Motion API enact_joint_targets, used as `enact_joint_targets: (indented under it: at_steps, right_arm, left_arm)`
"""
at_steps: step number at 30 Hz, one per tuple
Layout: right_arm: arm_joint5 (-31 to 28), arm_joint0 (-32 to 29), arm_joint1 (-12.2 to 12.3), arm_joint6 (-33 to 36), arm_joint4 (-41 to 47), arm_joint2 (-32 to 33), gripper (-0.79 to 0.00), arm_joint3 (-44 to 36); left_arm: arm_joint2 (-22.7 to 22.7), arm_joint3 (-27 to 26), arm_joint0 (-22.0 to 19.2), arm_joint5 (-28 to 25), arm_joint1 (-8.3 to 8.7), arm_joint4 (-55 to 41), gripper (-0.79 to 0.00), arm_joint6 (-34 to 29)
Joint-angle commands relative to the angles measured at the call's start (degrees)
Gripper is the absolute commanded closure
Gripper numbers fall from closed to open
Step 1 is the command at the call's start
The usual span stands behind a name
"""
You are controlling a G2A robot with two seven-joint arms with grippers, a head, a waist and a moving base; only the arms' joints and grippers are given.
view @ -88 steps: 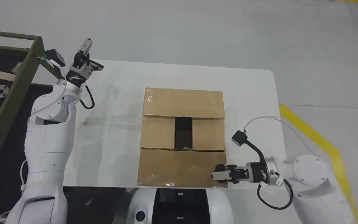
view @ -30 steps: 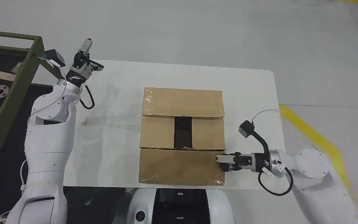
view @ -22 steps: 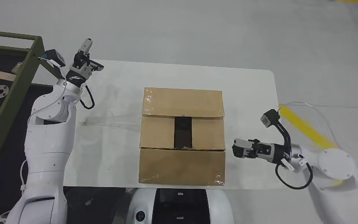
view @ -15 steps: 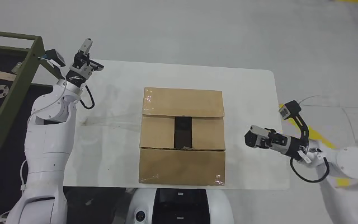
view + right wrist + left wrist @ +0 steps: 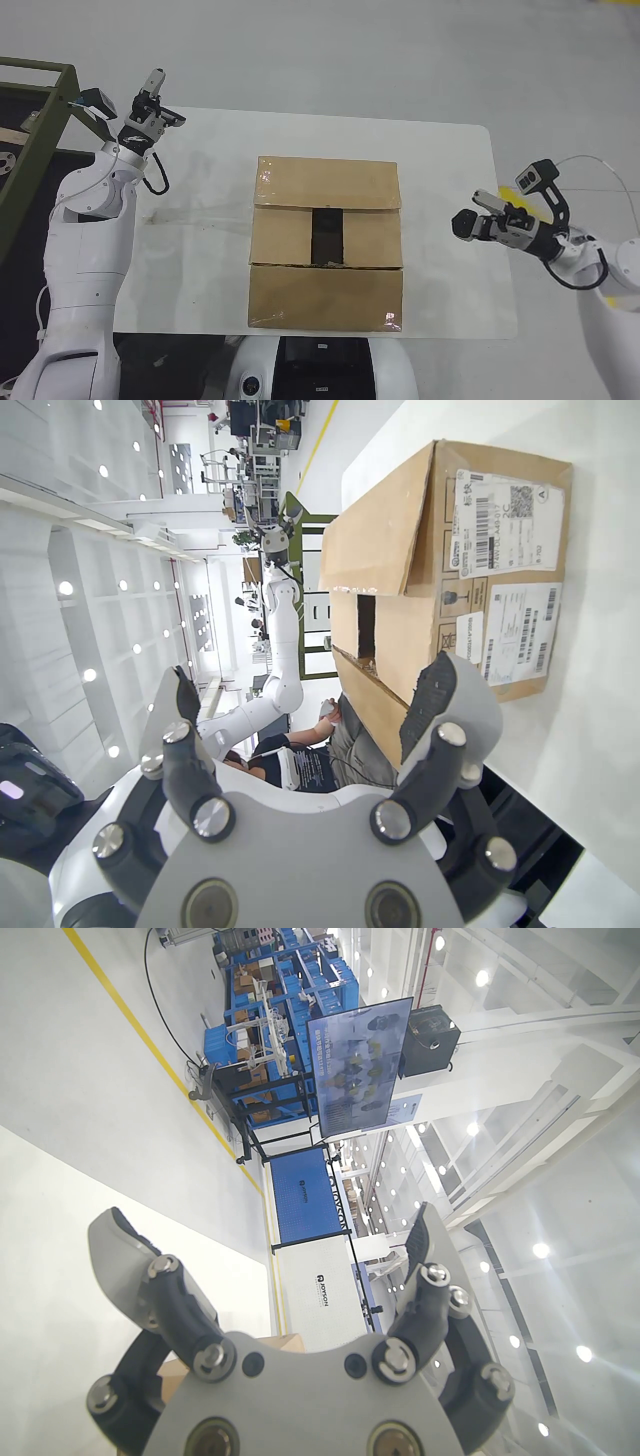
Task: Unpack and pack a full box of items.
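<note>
The cardboard box (image 5: 327, 240) sits in the middle of the white tabletop (image 5: 200, 260), its top flaps folded in. A dark slot (image 5: 327, 237) stays open between them, too dark for me to see what is inside. The side facing my right pincer (image 5: 307, 670) carries several white labels (image 5: 505, 525) with barcodes and fine print. That pincer is released and holds nothing. It hangs over the tabletop to the right of the box, apart from it. My left pincer (image 5: 270, 1223) is spread wide and empty too, raised by the far left corner of the tabletop, well away from the box. From its wrist view its base cuts the box off to a brown corner.
</note>
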Motion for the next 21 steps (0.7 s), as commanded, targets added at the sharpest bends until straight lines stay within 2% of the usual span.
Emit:
enact_joint_targets:
  at_steps: [1,18,20,21]
  right_arm:
    - [0.07,0.06,0.00,0.05,0.15,-0.02,-0.785,0.16]
    - [0.07,0.06,0.00,0.05,0.15,-0.02,-0.785,0.16]
    - [0.07,0.06,0.00,0.05,0.15,-0.02,-0.785,0.16]
    - [0.07,0.06,0.00,0.05,0.15,-0.02,-0.785,0.16]
  left_arm:
    - [0.00,0.00,0.00,0.00,0.00,0.00,-0.785,0.00]
    - [0.12,-1.14,0.46,-0.70,0.03,0.53,-0.785,-0.49]
    - [-0.01,-3.31,1.75,-3.17,0.15,-0.33,-0.785,-4.20]
    - [-0.20,-3.58,2.51,-4.26,0.31,-2.14,-0.785,-8.81]
